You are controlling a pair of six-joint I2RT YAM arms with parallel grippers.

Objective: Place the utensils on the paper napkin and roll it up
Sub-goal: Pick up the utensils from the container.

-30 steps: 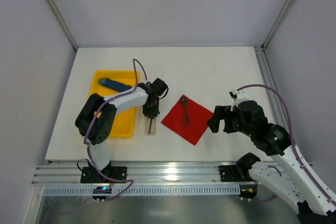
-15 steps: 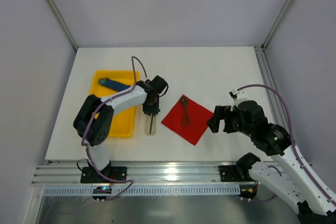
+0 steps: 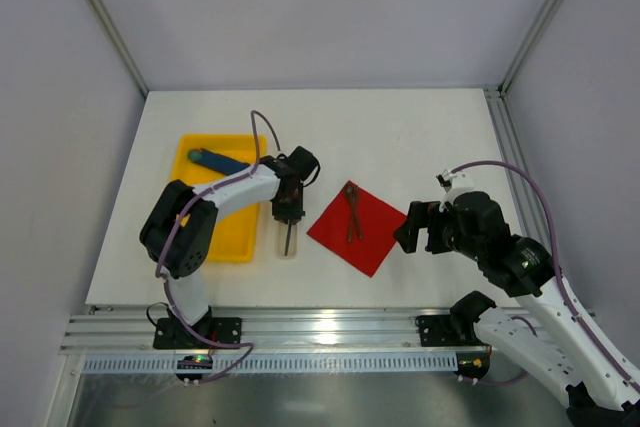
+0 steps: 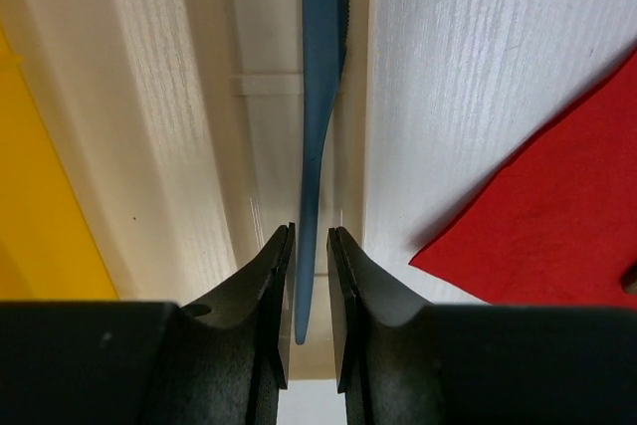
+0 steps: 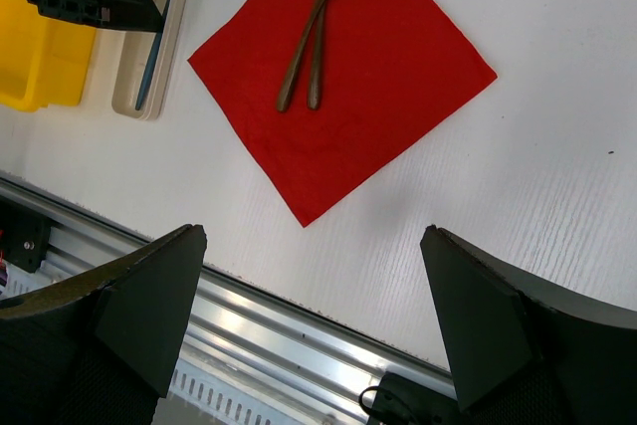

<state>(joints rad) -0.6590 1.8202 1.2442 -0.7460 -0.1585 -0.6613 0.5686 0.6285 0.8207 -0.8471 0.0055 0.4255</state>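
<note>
Tabletop: white tabletop [image 3: 400, 137] inside a booth with plain grey walls [image 3: 300, 7]; metal rail [image 3: 330, 332] ran along the near edge.
Napkin: red napkin [image 3: 368, 235] lay flat and unrolled near the middle of the tabletop, turned like a diamond, one corner toward the rail.
Wooden utensils: two slim brown wooden utensils [image 5: 311, 42] lay on the far half of the napkin, crossed one over the other, handle ends apart, pointing toward its centre.
Knife: blue knife [image 4: 320, 67] with a toothed edge lay lengthwise in a narrow cream holder [image 3: 287, 249], just left of the napkin, off the paper.
Holder: sat between the napkin and a yellow tray [image 3: 232, 237], close beside the tray.
Yellow tray: held a blue stick [image 3: 218, 161] at its far end.
Left gripper: left gripper [image 4: 311, 246] was down over the holder, jaws only narrowly parted, knife handle end between them; a thin slit showed on one side, so not clamped; contact on the other side could not be told.
Right gripper: right gripper [image 5: 311, 246] hovered just right of the napkin, above the tabletop, jaws spread wide, holding nothing.
Gap between arms: napkin lay between the two grippers.
</note>
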